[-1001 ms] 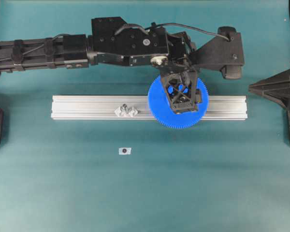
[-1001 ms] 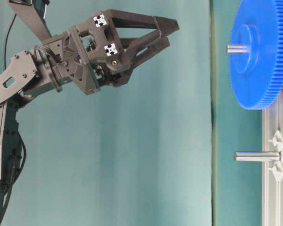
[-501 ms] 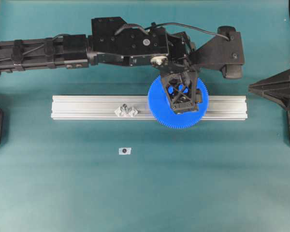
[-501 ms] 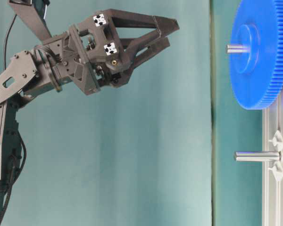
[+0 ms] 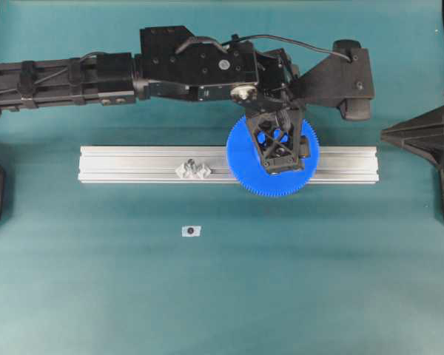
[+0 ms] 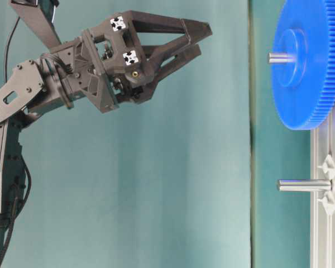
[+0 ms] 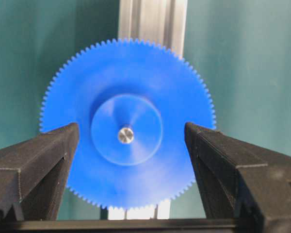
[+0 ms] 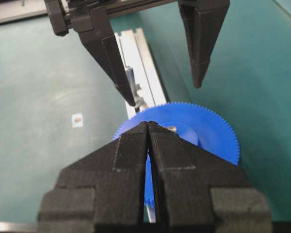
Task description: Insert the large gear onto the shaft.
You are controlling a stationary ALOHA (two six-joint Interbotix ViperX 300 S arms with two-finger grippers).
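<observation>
The large gear (image 5: 246,166) lies flat on the aluminium rail (image 5: 133,164), toward the rail's right end, its toothed rim overhanging both long edges. The shaft (image 7: 125,135) comes up through the hole in its raised hub; from the left wrist view the pin's grey tip shows at the hub's centre, and at table level it stands proud of the hub.

Above the gear hangs the left gripper (image 7: 131,145), pointing down with its jaws spread wide. The two black fingers (image 7: 34,165) stand either side of the hub, over the blue face and inside the rim; the table-level view puts them well clear of the gear, so they hold nothing.

A second upright pin (image 6: 302,185) with two pale wing brackets sits on the rail left of the gear. A small white tag (image 5: 191,231) lies on the teal table (image 5: 207,296) near the rail's front edge.

The right gripper (image 8: 149,138) sits by the table's right edge, apparently pressed closed, nothing between its jaws.
</observation>
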